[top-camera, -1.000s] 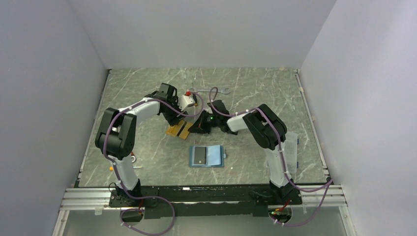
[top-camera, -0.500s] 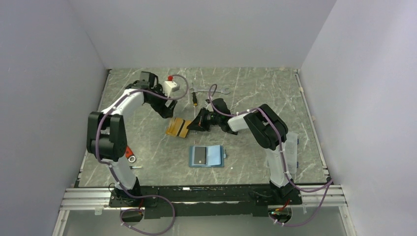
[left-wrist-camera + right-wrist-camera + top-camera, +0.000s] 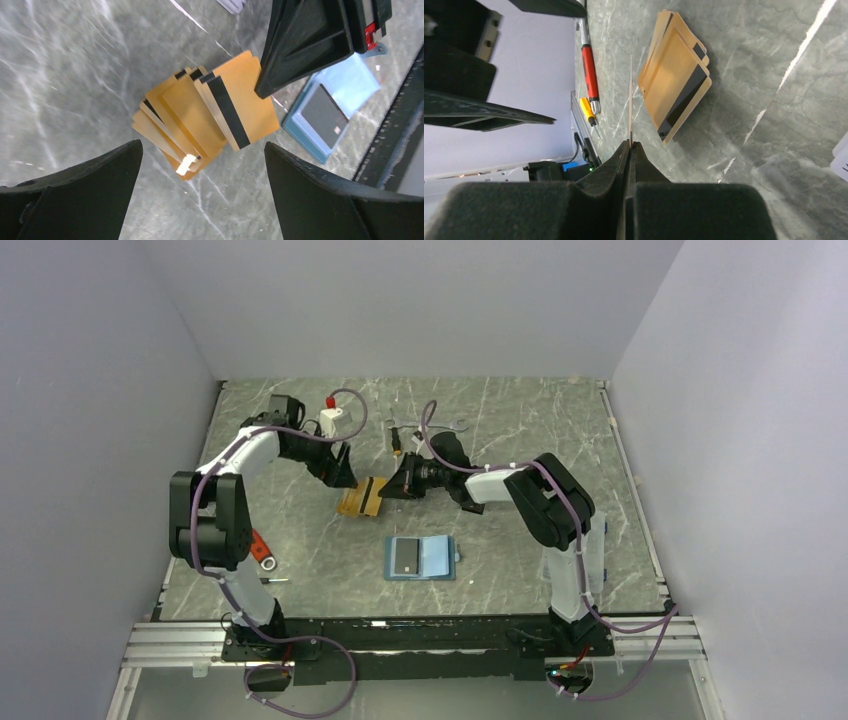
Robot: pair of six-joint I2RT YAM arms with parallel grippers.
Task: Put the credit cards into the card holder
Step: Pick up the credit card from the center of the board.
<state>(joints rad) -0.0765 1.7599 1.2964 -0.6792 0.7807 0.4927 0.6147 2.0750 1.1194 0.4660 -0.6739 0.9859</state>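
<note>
Cards on the worktop: gold cards [image 3: 200,115] with black stripes are lying fanned in one stack on the grey marbled worktop [image 3: 520,440]. At least five edges are showing, and the exact count is unclear.
Card in grasp: one single card [image 3: 630,95], seen edge-on, is hanging just beside the stack.
Right end effector [image 3: 629,143]: its fingers are pressing together on that card's edge, with the arm reaching low across the middle.
Left end effector [image 3: 341,470]: it is hovering over the stack with fingers spread wide, gripping nothing, and its arm is stretching far forward.
Card holder [image 3: 421,558]: one is lying open and flat, nearer the bases than the stack and apart from it. One dark card [image 3: 326,116] is sitting in its left pocket.
Tools: one red-handled tool [image 3: 589,65] and one yellow-handled screwdriver [image 3: 586,107] are lying side by side.
</note>
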